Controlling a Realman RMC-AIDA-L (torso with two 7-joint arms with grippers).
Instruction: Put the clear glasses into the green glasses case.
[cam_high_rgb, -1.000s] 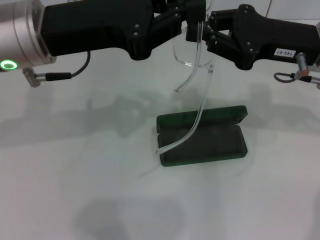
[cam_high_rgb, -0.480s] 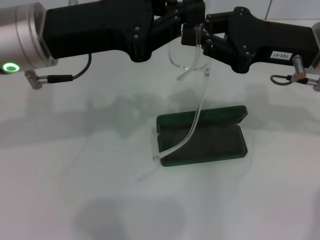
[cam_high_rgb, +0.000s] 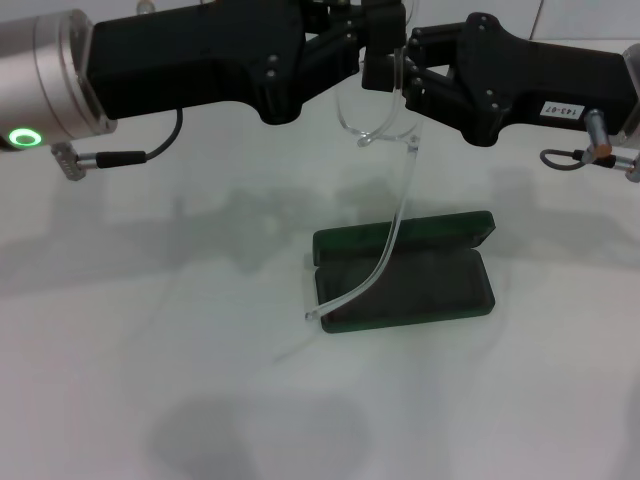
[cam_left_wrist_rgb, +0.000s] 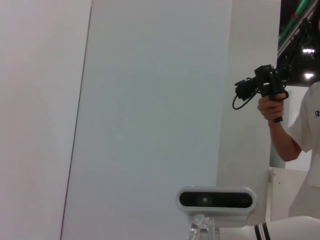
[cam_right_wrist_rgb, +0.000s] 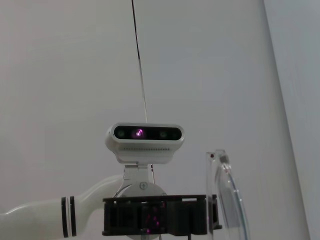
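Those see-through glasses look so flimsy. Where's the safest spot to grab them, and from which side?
Probably the front frame, from either end, as the left gripper and right gripper appear to hold the clear glasses now. One long arm dangles toward the open green glasses case; gripping that thin curved arm would likely let them swing or bend.

head: downward over table (cam_high_rgb: 150, 380) | wrists: sideways, facing each other's wrist camera

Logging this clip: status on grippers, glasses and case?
Left gripper and right gripper both gripping the transparent plastic glasses aloft. One temple arm hangs over the open dark green hard case. Nothing blocking.
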